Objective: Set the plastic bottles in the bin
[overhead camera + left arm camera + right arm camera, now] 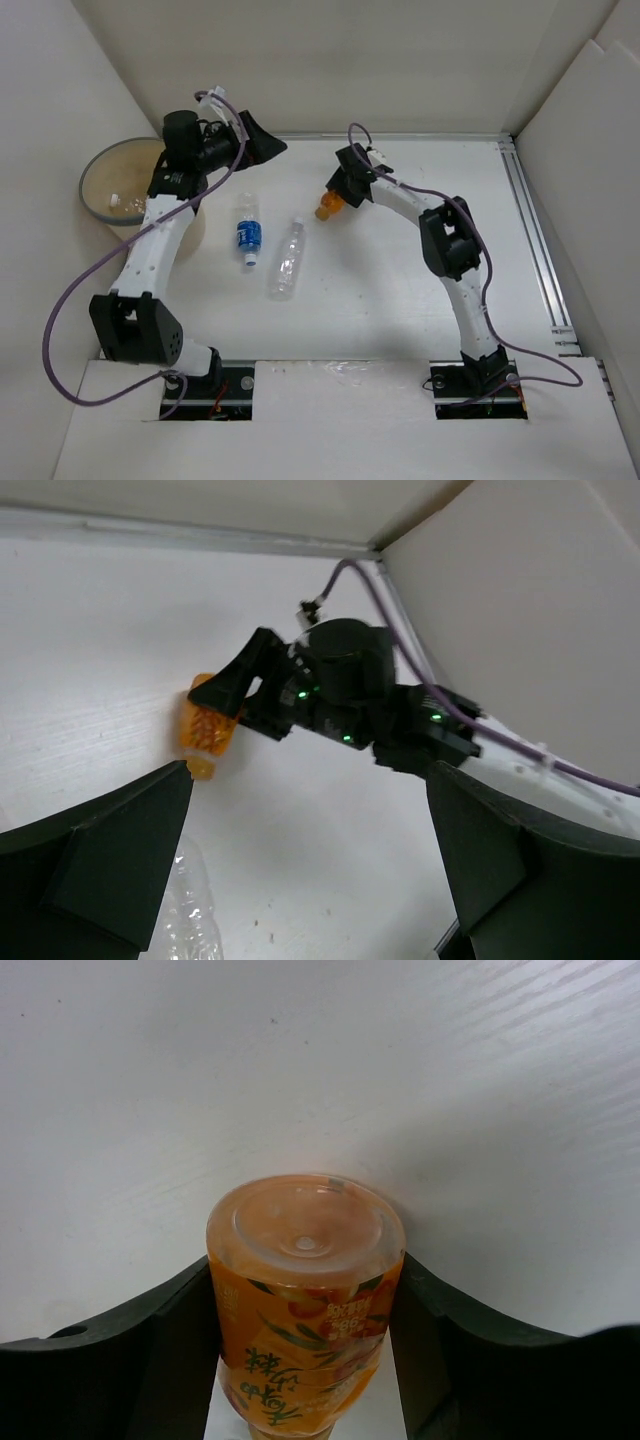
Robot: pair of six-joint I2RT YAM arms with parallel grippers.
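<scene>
My right gripper (340, 190) is shut on the orange bottle (327, 207) and holds it at the table's back middle. In the right wrist view the orange bottle (305, 1290) sits base-up between the fingers (175, 1330). A clear bottle with a blue label (248, 232) and a plain clear bottle (287, 260) lie on the table between the arms. My left gripper (264, 140) is open and empty, raised beside the cream bin (100, 158) at the far left. The left wrist view shows the orange bottle (205, 725) and the clear bottle (190, 920).
Small white items (120, 203) lie inside the bin. White walls enclose the table on the left, back and right. A metal rail (535, 240) runs along the right edge. Purple cables loop off both arms.
</scene>
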